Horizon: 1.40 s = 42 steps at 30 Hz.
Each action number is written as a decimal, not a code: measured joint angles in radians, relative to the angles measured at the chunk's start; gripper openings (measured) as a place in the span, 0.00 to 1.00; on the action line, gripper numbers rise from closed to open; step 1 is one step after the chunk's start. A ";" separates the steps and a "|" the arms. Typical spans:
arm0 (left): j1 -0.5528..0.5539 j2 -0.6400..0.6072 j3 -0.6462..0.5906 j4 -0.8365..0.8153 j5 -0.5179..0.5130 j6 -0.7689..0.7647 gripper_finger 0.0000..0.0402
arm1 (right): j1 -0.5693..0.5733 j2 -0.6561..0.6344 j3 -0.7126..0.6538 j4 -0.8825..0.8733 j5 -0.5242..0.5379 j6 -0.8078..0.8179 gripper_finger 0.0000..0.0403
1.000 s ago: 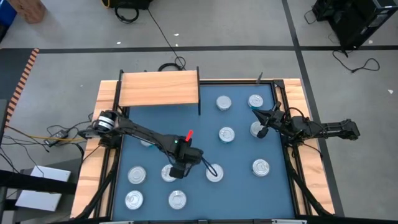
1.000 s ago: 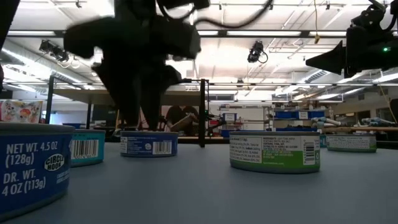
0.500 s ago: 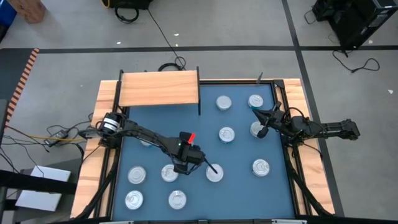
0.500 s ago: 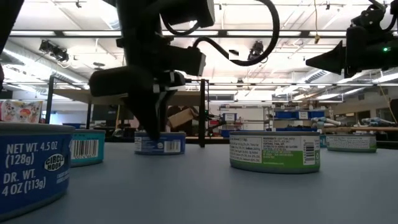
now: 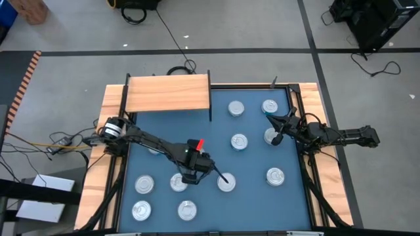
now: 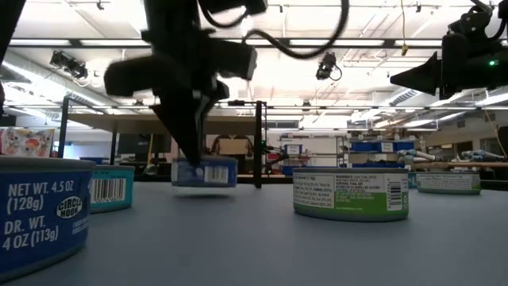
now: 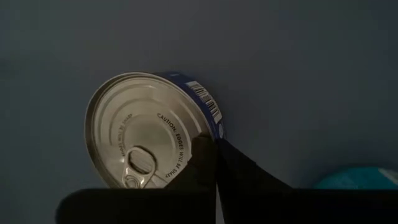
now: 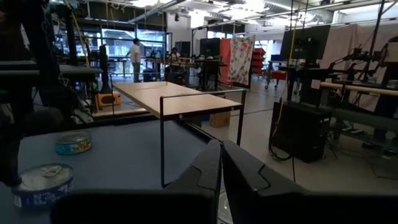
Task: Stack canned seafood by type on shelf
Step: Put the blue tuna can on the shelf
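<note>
Several canned seafood tins with silvery lids stand spread over the blue tabletop. The shelf, a light wood board on thin black legs, stands at the far left with nothing on it. My left gripper points steeply down near the table's middle and is shut on a blue-labelled tin, which also shows in the low view. My right gripper waits shut and level at the right side, above another tin. My left gripper pinches the tin's rim between its two fingers. One finger lies on the lid inside the rim, the other outside against the side wall. The fingers come from above, slanting down. The tin is tipped, its body just above the table.
Other tins stand close by: one right of the held tin, some toward the near left. Farther tins stand beside the shelf's black leg. Wooden borders frame the table.
My left gripper has shut from wide open onto the tin's rim and has tipped at the wrist. The tin first slid a little toward the table's right, then came up slightly off the table and tipped.
</note>
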 joint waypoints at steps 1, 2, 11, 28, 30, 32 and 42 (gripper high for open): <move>0.000 -0.012 0.000 -0.010 -0.001 -0.012 0.00 | 0.000 0.000 0.000 0.000 0.000 0.000 0.07; 0.000 -0.024 0.000 -0.021 -0.002 -0.018 0.00 | 0.000 0.000 0.000 0.001 0.000 0.000 0.07; 0.000 -0.137 0.001 -0.120 -0.075 -0.086 0.00 | 0.000 0.000 0.000 0.000 0.000 0.000 0.07; 0.000 -0.248 0.116 -0.303 -0.230 -0.126 0.00 | 0.000 0.000 0.000 0.001 0.000 0.000 0.07; 0.007 -0.248 0.167 -0.353 -0.262 -0.124 0.00 | 0.000 0.000 0.000 0.000 0.000 0.000 0.07; 0.020 -0.248 0.217 -0.414 -0.294 -0.122 0.00 | 0.000 0.000 0.000 0.000 0.000 0.000 0.07; 0.197 -0.248 0.345 -0.557 -0.341 -0.050 0.00 | 0.000 0.000 0.000 0.001 0.000 0.000 0.07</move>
